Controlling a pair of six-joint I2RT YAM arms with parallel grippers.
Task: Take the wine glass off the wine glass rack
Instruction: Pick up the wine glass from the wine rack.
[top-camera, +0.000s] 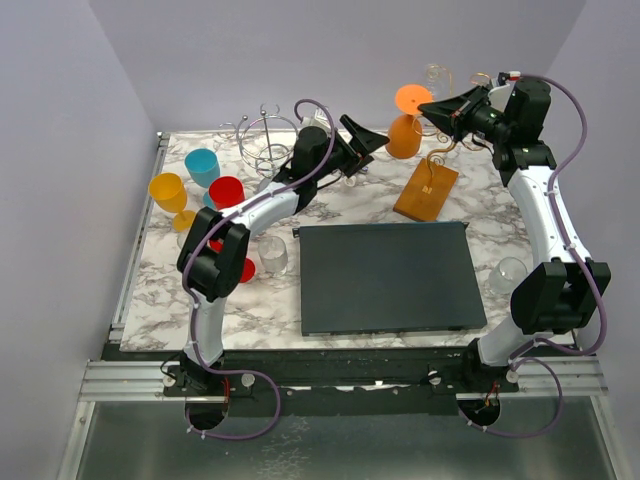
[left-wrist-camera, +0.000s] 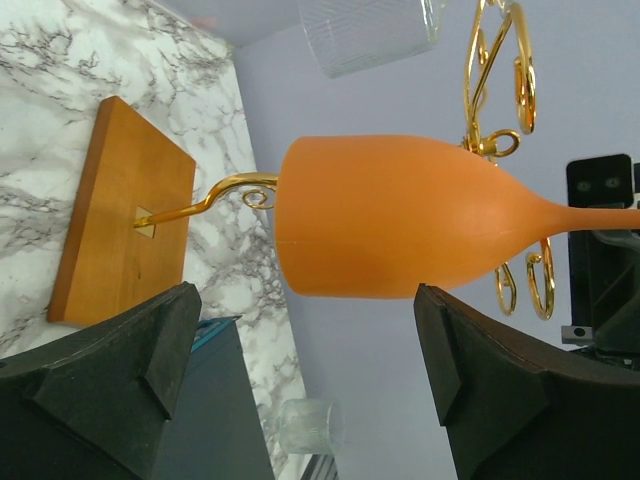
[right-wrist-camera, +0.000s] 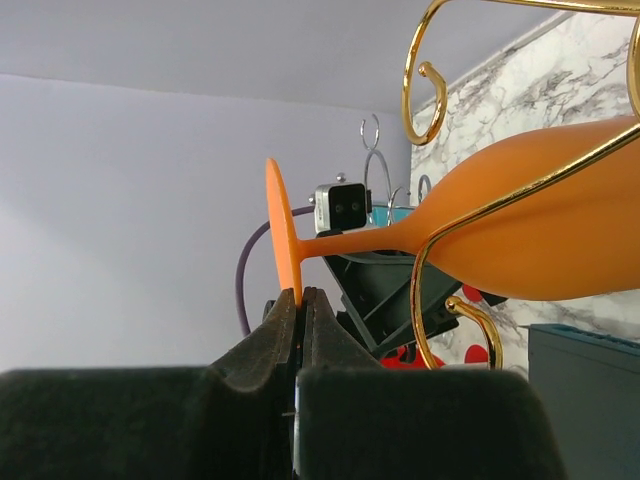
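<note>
An orange wine glass (top-camera: 404, 136) hangs upside down on the gold wire hooks (top-camera: 441, 150) of the rack, whose wooden base (top-camera: 427, 190) lies on the marble table. My right gripper (top-camera: 438, 108) is shut on the rim of the glass's flat foot (right-wrist-camera: 283, 235), with its fingertips (right-wrist-camera: 312, 305) pinching the disc's edge. The bowl (right-wrist-camera: 540, 230) sits behind a gold hook (right-wrist-camera: 430, 280). My left gripper (left-wrist-camera: 310, 370) is open. Its fingers (left-wrist-camera: 120, 380) stand either side of the bowl (left-wrist-camera: 400, 230), just short of it and not touching. The wooden base (left-wrist-camera: 115, 215) is right of centre, toward the back.
A silver chrome stand (top-camera: 268, 140) is at the back left, with teal (top-camera: 202, 165), red (top-camera: 226, 192) and yellow (top-camera: 168, 190) glasses beside it. A dark tray (top-camera: 390, 278) lies in the middle. Clear tumblers stand at its left (top-camera: 272, 255) and right (top-camera: 508, 275).
</note>
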